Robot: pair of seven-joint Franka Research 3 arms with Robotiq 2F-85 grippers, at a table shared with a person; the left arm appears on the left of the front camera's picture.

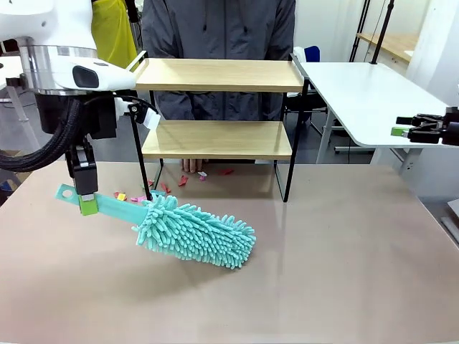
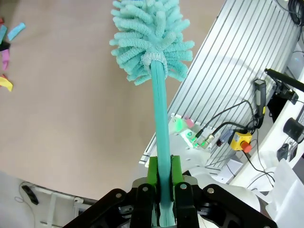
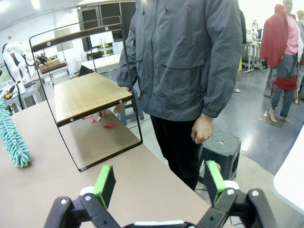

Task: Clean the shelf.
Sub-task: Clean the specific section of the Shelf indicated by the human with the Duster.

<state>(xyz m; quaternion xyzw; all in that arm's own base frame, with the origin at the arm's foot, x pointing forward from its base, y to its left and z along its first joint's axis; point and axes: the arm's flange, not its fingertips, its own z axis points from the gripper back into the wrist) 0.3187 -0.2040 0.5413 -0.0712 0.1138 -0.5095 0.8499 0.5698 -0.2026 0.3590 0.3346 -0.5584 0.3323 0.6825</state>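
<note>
**Teal duster (image 1: pixel 193 233) pinched by the left end effector (image 1: pixel 87 206)**

Its green pads are pressed onto the duster's flat handle, and the fluffy head hangs above the beige surface (image 1: pixel 323 272). The shelf (image 1: pixel 219 140) stands at the surface's far edge. A person (image 1: pixel 219 29) is just behind it, and coloured scraps (image 1: pixel 183 179) lie beneath its lower board. The right end effector (image 1: pixel 403 131) hangs spread, off to the right.

I see bright, even indoor light from overhead; a ceiling lamp (image 3: pixel 35 4) glows in the right wrist view. The duster (image 1: pixel 193 231) throws a soft, faint shadow on the desk (image 1: pixel 344 272). Both wrist views curve straight lines near their edges, as on the shelf (image 3: pixel 90 95) frame. The front view looks sharp.
</note>
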